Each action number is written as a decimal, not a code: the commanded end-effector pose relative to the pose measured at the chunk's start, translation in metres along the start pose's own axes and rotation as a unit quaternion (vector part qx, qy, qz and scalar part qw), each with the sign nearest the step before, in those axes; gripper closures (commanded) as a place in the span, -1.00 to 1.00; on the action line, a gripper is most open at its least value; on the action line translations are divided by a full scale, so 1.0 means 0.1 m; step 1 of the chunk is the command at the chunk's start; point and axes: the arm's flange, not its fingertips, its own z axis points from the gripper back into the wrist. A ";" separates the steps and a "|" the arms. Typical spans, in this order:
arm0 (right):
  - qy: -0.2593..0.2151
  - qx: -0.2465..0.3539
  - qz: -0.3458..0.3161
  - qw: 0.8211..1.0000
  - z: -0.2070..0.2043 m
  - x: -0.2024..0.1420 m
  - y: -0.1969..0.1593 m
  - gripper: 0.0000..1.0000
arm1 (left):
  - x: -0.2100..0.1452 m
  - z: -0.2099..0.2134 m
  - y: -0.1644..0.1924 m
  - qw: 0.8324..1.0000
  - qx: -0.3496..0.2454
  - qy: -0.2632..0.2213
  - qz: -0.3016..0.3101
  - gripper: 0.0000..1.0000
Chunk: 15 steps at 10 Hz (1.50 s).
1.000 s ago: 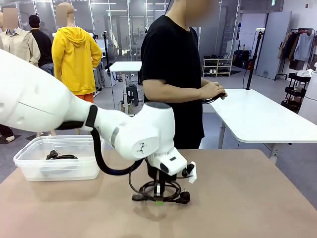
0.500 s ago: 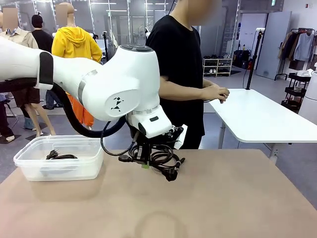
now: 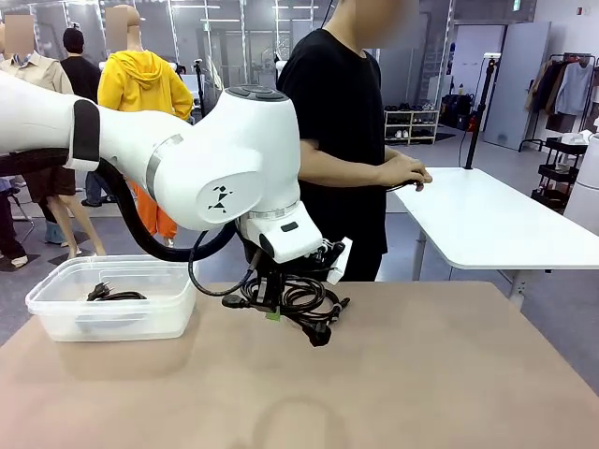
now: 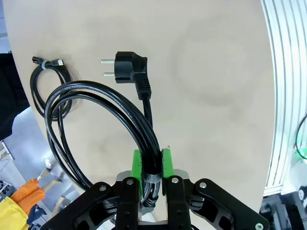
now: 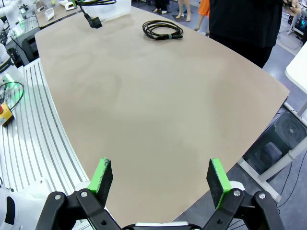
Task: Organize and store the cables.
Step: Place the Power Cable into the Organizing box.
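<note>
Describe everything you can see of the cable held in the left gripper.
The held cable is a thin, black, rubbery-looking cord wound in several round loops, bound by a pale tie where the left gripper's green pads clamp it. An angled two-pin plug sticks out of the coil. It hangs from the gripper, apparently clear of the tan table.

The table lies open across its near and right parts, while the left arm and its hanging cable block the middle, a plastic bin takes the far left, and a person stands along the far edge.
</note>
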 end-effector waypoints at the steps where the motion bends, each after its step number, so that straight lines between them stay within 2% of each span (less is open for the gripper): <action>1: -0.002 0.001 0.011 1.000 0.02 0.00 0.01 -1.00 | -0.01 0.04 0.02 1.000 0.003 -0.002 0.001 0.96; 2: -0.002 0.001 0.011 1.000 0.02 0.00 0.01 -1.00 | 0.00 0.00 0.00 1.000 0.000 0.000 0.000 0.62; 4: -0.002 0.001 0.011 1.000 0.02 0.00 0.01 -1.00 | -0.54 0.03 0.16 0.999 0.020 0.004 -0.033 0.62; 7: -0.002 0.001 0.011 1.000 0.02 0.00 0.01 -1.00 | -1.51 0.05 0.22 0.997 0.072 -0.009 -0.015 0.62; 9: -0.002 0.001 0.011 1.000 0.02 0.00 0.01 -1.00 | -2.22 0.16 0.20 0.996 0.079 -0.032 -0.007 0.62; 12: -0.002 0.001 0.011 1.000 0.02 0.00 0.01 -1.00 | -3.19 0.29 0.16 0.995 0.094 -0.035 0.006 0.62; 13: -0.002 0.001 0.011 1.000 0.02 0.00 0.01 -1.00 | -3.51 0.27 0.15 0.996 0.093 -0.018 0.000 0.62; 15: -0.002 0.001 0.011 1.000 0.02 0.00 0.01 -1.00 | -3.93 0.19 0.23 0.996 0.087 -0.030 0.000 0.62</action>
